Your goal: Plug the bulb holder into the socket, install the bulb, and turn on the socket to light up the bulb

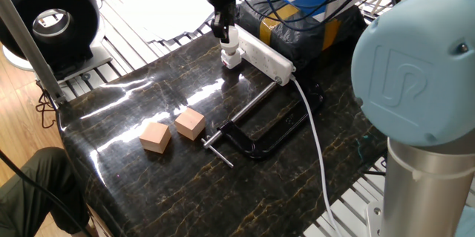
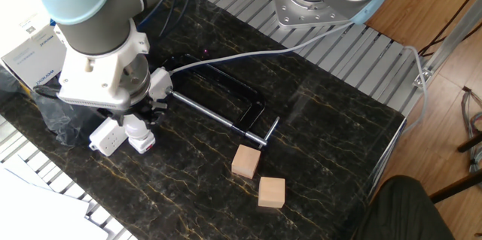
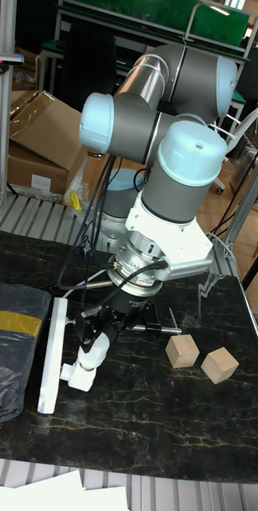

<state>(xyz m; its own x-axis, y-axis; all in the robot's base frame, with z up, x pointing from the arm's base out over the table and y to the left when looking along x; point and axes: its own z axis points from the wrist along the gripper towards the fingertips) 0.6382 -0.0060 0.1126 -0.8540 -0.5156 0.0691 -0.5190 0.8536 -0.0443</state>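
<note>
While the gripper (image 3: 105, 335) pinches the bulb (image 3: 95, 348) above the bulb holder (image 3: 78, 374) beside the socket (image 1: 263, 53) near the worktop's back edge, the bulb looks light, smooth and breakable, best held gently around its globe.
</note>
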